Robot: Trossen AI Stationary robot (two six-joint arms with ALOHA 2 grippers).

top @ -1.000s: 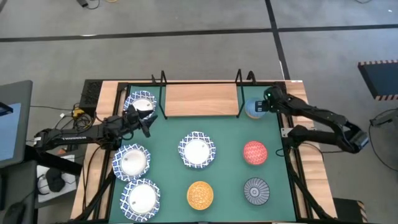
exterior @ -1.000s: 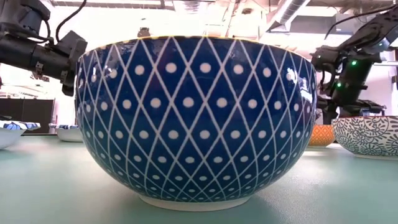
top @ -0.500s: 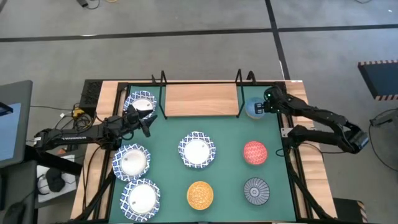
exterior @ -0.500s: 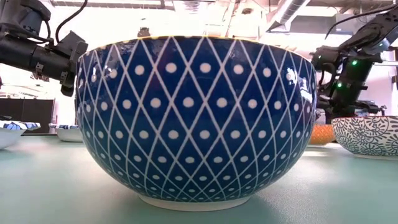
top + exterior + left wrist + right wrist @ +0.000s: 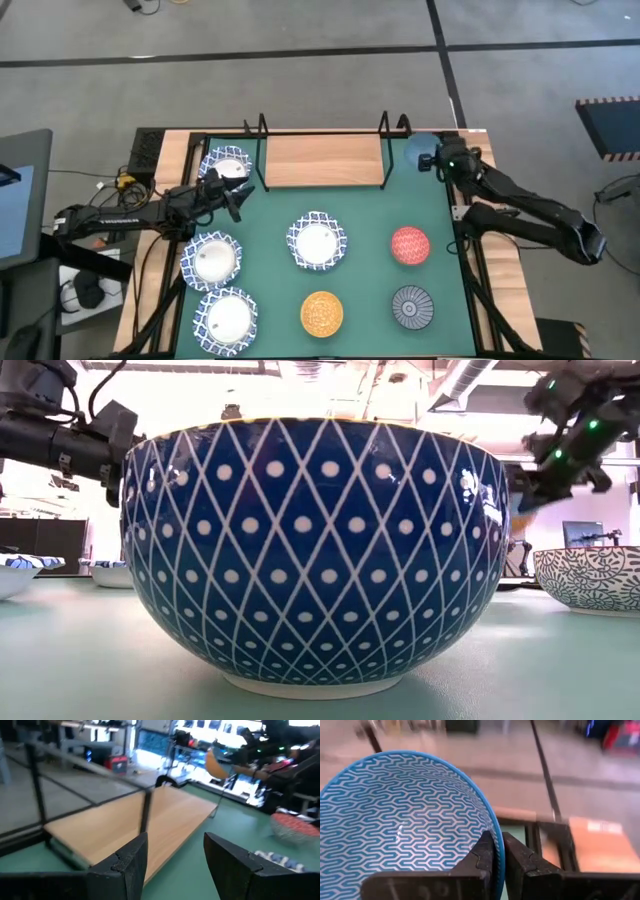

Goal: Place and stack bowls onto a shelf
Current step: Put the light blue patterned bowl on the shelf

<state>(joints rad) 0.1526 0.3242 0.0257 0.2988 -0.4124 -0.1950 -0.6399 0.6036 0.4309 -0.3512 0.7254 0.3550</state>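
My right gripper [image 5: 436, 160] is shut on the light blue bowl [image 5: 420, 150], which is in the air just right of the shelf's right end. The shelf [image 5: 322, 160], a light-wood board with black wire ends, stands at the far edge of the green mat [image 5: 370, 275]. My left gripper [image 5: 238, 195] hovers open near the far-left large bowl [image 5: 225, 165], with nothing between its fingers [image 5: 130, 860]. Three more large lattice bowls [image 5: 212, 258] [image 5: 318, 242] [image 5: 228, 317] and the red [image 5: 409, 245], orange [image 5: 322, 312] and dark grey [image 5: 411, 306] bowls rest on the mat. My right gripper pinches the light blue bowl's rim [image 5: 496, 837], with one finger inside the bowl and one outside. The bowl is lifted clear of the mat and hangs tilted from the fingers [image 5: 530, 500].
The shelf's black wire supports [image 5: 384, 125] [image 5: 262, 128] stand up at both ends of the board. A black frame [image 5: 462, 215] runs along the table's edges. The large lattice bowl [image 5: 315, 550] fills most of the low view.
My right gripper has risen with the light blue bowl, lifting it off the mat and a little toward the table's far edge. The bowl now hangs tilted in the air beside the shelf's right end.
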